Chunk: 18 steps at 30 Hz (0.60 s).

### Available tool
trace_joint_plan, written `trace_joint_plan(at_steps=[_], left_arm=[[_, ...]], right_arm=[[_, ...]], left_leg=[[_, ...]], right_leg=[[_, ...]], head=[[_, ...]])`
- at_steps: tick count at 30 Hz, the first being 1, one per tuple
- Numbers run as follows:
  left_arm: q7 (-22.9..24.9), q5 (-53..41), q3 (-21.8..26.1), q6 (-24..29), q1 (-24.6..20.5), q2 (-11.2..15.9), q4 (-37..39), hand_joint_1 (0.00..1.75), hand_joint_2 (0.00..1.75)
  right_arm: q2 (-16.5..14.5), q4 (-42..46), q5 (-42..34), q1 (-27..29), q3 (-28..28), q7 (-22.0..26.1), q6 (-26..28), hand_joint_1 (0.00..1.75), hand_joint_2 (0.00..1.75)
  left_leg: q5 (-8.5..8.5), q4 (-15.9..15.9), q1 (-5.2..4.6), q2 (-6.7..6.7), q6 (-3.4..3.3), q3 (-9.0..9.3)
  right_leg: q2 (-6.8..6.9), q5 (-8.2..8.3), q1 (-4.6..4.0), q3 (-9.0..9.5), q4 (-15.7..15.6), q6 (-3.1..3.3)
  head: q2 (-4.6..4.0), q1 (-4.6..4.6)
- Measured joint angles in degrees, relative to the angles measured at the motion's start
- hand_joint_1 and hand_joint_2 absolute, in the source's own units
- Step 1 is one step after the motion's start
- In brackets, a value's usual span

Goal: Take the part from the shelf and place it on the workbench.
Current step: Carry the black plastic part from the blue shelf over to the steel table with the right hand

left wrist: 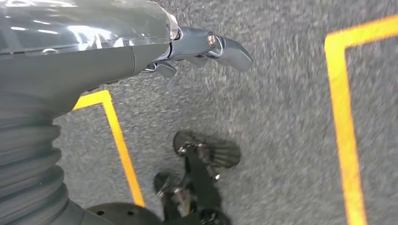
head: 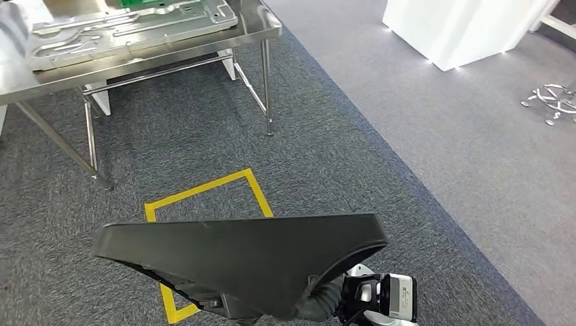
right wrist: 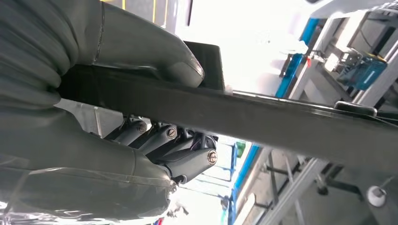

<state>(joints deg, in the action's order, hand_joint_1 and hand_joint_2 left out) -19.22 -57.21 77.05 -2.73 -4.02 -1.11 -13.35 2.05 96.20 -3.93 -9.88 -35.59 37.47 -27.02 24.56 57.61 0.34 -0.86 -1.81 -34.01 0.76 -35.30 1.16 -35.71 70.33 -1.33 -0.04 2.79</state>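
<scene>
The right hand (right wrist: pixel 141 117) is clamping the part (head: pixel 244 261), thumb over one face and fingers (right wrist: pixel 187 161) curled under the other, gripping near one edge. The part is hanging low in front of the robot, over the grey carpet (head: pixel 339 156) and a yellow tape square (head: pixel 204 193), well apart from the table (head: pixel 170 51). It is a wide, thin, dark panel, roughly triangular, matte, likely molded plastic: probably light and stiff, smooth enough to slip. Since it is being held at one edge it may be levering down, so a second grip on the far side would steady it. The left hand (left wrist: pixel 197 51) is hanging over the carpet, fingers loosely bent, gripping nothing as far as the blurred view is showing. The table is shiny steel on thin legs, carrying stamped metal sheets (head: pixel 129 30).
</scene>
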Motion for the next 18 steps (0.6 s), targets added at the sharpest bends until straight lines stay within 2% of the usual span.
trace_joint_plan(at_steps=[1,2,3,4,6,7,8,10,11,12,14,15,16,17,18], left_arm=[[-0.01,0.07,0.01,-0.07,-0.06,-0.01,0.0,0.0,1.75],[-0.03,0.15,0.01,-0.17,-0.06,-0.02,0.0,0.0,1.75],[-0.05,0.24,0.02,-0.28,-0.03,-0.02,0.0,0.0,1.75],[-0.09,0.33,0.02,-0.39,-0.01,-0.03,0.0,0.0,1.75],[-0.2,0.56,0.03,-0.58,-0.04,-0.14,0.01,0.0,1.75],[-0.29,0.66,0.03,-0.64,-0.1,-0.22,0.01,0.0,1.75],[-0.37,0.75,0.04,-0.68,-0.13,-0.29,0.02,0.0,1.75],[-0.48,0.83,0.05,-0.72,-0.04,-0.29,0.01,0.0,1.75],[-0.5,0.84,0.05,-0.77,0.06,-0.33,0.02,0.0,1.75],[-0.52,0.87,0.05,-0.82,0.08,-0.38,0.02,0.0,1.75],[-0.6,0.91,0.05,-0.92,-0.19,-0.5,0.04,0.0,1.75],[-0.65,0.95,0.05,-0.92,-0.36,-0.5,0.04,0.0,1.75],[-0.71,1.01,0.06,-0.95,-0.44,-0.5,0.04,0.0,1.75],[-0.79,1.12,0.06,-0.98,-0.39,-0.5,0.04,0.0,1.75],[-0.9,1.25,0.06,-1.04,-0.25,-0.5,0.04,0.0,1.75]], right_arm=[[0.06,-0.11,0.02,0.08,0.01,-0.03,-0.02,1.55,1.75],[0.1,-0.22,0.02,0.12,0.01,-0.03,-0.04,1.55,1.75],[0.12,-0.28,0.02,0.1,0.01,-0.03,-0.06,1.55,1.75],[0.13,-0.31,0.02,0.07,0.01,-0.03,-0.07,1.55,1.75],[0.14,-0.34,0.02,0.02,0.01,-0.02,-0.05,1.55,1.75],[0.15,-0.35,0.03,0.0,0.01,0.01,-0.03,1.55,1.75],[0.16,-0.37,0.03,-0.01,0.01,0.04,-0.02,1.55,1.75],[0.19,-0.37,0.04,-0.1,0.01,0.08,0.01,1.55,1.75],[0.18,-0.37,0.07,-0.18,0.01,0.08,0.02,1.55,1.75],[0.17,-0.35,0.07,-0.28,0.01,0.09,0.02,1.55,1.75],[0.16,-0.35,0.09,-0.36,0.01,0.06,0.08,1.55,1.75],[0.16,-0.34,0.04,-0.35,0.01,0.03,0.14,1.55,1.75],[0.16,-0.35,-0.07,-0.32,0.01,-0.02,0.24,1.55,1.75],[0.16,-0.36,-0.29,-0.29,0.01,-0.05,0.34,1.55,1.75],[0.16,-0.35,-0.55,-0.29,0.01,-0.07,0.47,1.55,1.75]], left_leg=[[0.07,0.05,-0.1,-0.91,-0.07,0.02],[0.15,0.14,-0.21,-1.84,-0.1,0.07],[0.26,0.3,-0.28,-2.79,-0.08,0.15],[0.41,0.49,-0.33,-3.73,0.01,0.25],[0.72,0.96,-0.3,-5.33,0.31,0.18],[0.79,1.12,-0.22,-5.98,0.56,0.0],[0.82,1.2,-0.05,-6.58,0.87,-0.24],[0.81,1.09,0.19,-7.59,1.61,-0.56],[1.0,1.31,0.19,-6.88,1.95,-0.62],[1.61,2.28,0.13,-5.41,2.3,-1.04],[4.31,7.65,0.22,-1.52,2.96,-3.64],[5.93,11.45,0.43,-0.45,3.3,-5.73],[6.96,14.64,0.68,0.05,3.62,-7.54],[7.02,16.16,0.95,0.3,3.94,-8.51],[6.0,15.49,1.23,0.48,4.25,-8.31]], right_leg=[[-0.38,-0.58,-0.03,-1.9,2.79,0.05],[-0.55,-0.02,-0.04,-3.01,3.79,0.13],[-0.71,1.77,-0.06,-2.96,2.46,0.3],[-1.18,4.32,-0.1,-1.94,-0.76,0.54],[-3.95,8.05,-0.07,0.7,-7.86,1.05],[-5.12,8.78,-0.06,1.43,-9.95,1.12],[-5.84,8.77,-0.14,1.71,-10.81,1.13],[-4.85,8.81,-0.26,1.98,-11.29,1.23],[-4.17,8.83,-0.21,2.34,-11.63,1.46],[-3.38,8.81,-0.04,2.74,-11.98,1.77],[-1.68,8.62,0.09,3.44,-12.41,2.26],[-0.85,8.43,0.08,3.6,-12.41,2.37],[-0.13,8.26,0.1,3.72,-12.38,2.32],[0.43,8.06,0.18,3.84,-12.35,2.18],[0.9,7.87,0.34,3.98,-12.28,1.96]], head=[[0.0,-0.01],[0.0,-0.01],[0.0,-0.01],[0.0,-0.01],[0.0,0.03],[0.0,0.05],[0.0,0.08],[0.0,0.08],[0.0,0.14],[0.0,0.26],[0.0,0.48],[0.0,0.54],[0.0,0.52],[0.0,0.52],[0.0,0.53]])
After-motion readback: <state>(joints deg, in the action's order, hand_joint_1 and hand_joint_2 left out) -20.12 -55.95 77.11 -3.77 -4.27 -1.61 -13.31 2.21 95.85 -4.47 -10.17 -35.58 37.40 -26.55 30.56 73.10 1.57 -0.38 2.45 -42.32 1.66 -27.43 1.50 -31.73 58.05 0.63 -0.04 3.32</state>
